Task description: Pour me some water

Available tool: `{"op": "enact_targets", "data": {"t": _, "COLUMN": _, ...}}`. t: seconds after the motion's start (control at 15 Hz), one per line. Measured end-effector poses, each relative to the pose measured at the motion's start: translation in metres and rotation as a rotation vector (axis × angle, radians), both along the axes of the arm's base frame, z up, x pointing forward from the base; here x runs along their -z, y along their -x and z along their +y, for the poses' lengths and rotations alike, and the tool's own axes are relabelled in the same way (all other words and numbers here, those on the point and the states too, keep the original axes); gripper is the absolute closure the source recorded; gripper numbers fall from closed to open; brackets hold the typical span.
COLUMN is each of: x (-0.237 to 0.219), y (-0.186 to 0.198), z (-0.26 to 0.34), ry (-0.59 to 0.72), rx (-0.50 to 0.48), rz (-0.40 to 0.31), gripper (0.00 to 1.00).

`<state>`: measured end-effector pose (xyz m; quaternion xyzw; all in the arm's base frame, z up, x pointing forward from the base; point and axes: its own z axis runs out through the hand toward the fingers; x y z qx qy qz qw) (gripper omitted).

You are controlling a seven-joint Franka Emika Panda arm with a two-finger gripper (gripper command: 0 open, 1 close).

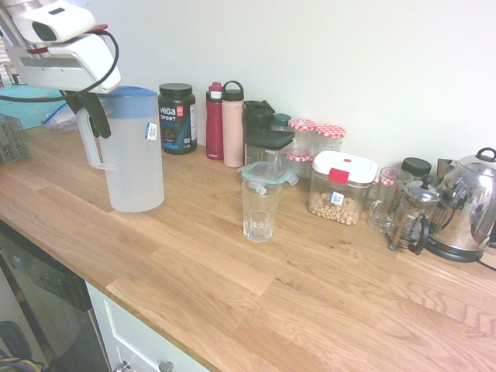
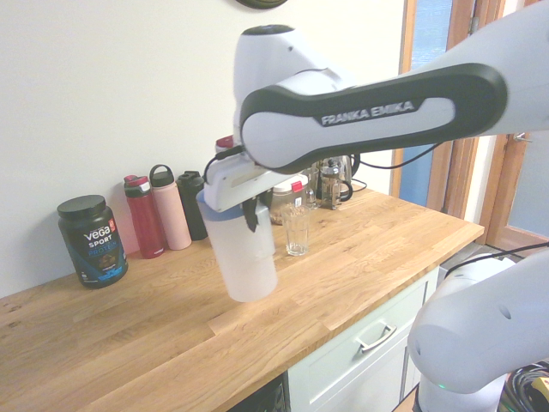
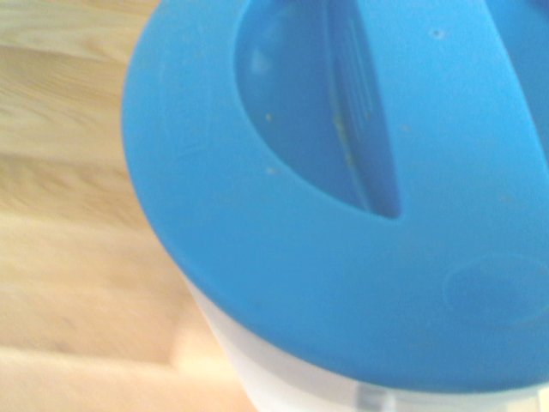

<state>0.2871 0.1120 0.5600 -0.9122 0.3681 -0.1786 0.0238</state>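
Now the claw (image 1: 91, 116) is closed on the handle of the jug (image 1: 133, 159), which hangs upright above the wooden surface (image 1: 232, 271), left of the drinking glass (image 1: 260, 211).

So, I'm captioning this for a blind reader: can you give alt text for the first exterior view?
A robot tool grips the handle of a frosted jug with a blue lid, held upright over a wooden counter. A clear glass stands further along it, with bottles, jars and a steel kettle by the wall.
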Motion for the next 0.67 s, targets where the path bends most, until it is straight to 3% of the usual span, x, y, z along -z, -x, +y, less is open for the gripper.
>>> {"op": "enact_targets", "data": {"t": 0.27, "x": -0.019, "y": 0.04, "z": -0.07, "ry": -0.022, "rx": 0.117, "rz": -0.006, "gripper": 1.0}}
{"op": "enact_targets", "data": {"t": 0.67, "x": -0.023, "y": 0.083, "z": -0.152, "ry": -0.053, "rx": 0.127, "rz": 0.065, "gripper": 1.0}}
